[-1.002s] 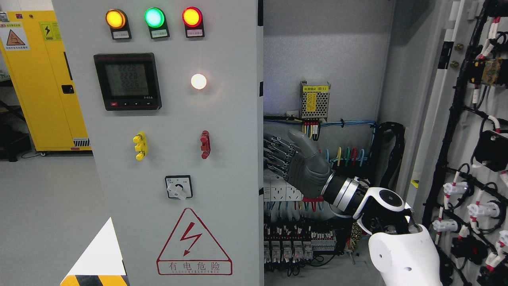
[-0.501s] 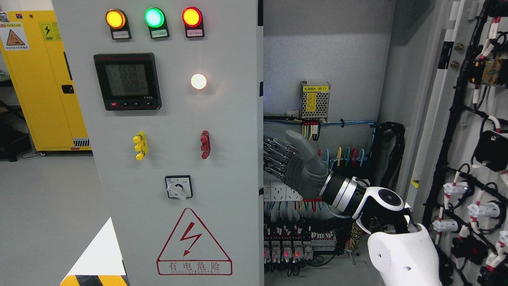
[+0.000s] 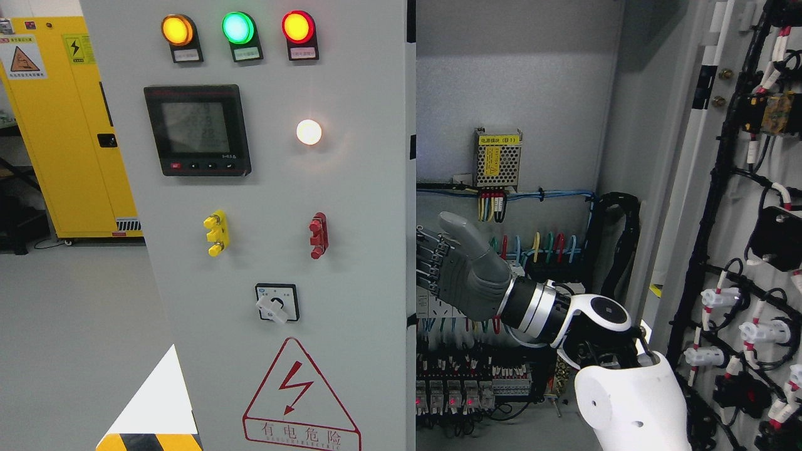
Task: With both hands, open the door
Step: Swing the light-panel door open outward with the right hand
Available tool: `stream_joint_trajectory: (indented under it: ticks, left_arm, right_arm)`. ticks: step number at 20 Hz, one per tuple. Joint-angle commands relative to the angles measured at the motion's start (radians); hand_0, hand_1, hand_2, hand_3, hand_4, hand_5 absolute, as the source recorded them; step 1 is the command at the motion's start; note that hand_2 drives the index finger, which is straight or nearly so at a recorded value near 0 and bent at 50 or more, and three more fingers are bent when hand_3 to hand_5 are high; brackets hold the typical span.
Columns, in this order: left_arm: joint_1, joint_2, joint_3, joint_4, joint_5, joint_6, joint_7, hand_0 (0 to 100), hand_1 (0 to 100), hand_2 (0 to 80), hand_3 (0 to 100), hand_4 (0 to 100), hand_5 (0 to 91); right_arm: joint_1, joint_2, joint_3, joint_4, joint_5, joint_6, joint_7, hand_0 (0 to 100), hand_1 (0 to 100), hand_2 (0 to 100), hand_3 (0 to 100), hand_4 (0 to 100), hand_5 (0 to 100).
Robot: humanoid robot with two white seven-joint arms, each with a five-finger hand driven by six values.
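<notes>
Grey factory floor and a yellow cabinet (image 3: 69,125) lie behind the left door (image 3: 276,238), a stiff, likely heavy steel panel. Right hand (image 3: 460,272) reaches behind its free right edge, fingers (image 3: 429,263) extended, gripping nothing; that edge looks the best hold.

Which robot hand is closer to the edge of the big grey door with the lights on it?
The right hand. Its fingers reach right up to the grey door's right edge, inside the open cabinet. The left hand isn't in the picture at all.
</notes>
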Motion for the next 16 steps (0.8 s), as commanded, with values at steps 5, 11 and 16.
stream_joint_trajectory:
  ticks: [5, 11, 16]
  left_arm:
    - [0.000, -0.016, 0.000, 0.018, 0.000, 0.000, 0.001, 0, 0, 0.0, 0, 0, 0.0]
    - [0.000, -0.016, -0.002, 0.017, 0.000, 0.000, 0.001, 0, 0, 0.0, 0, 0, 0.0]
    - [0.000, -0.024, 0.000, 0.018, 0.000, 0.000, 0.001, 0, 0, 0.0, 0, 0, 0.0]
  right_arm:
    - [0.017, -0.021, 0.009, -0.068, -0.006, 0.001, -0.007, 24, 0, 0, 0, 0, 0]
    - [0.098, -0.024, 0.075, -0.185, -0.054, 0.002, -0.011, 24, 0, 0, 0, 0, 0]
    - [0.172, -0.024, 0.116, -0.246, -0.055, 0.002, -0.018, 24, 0, 0, 0, 0, 0]
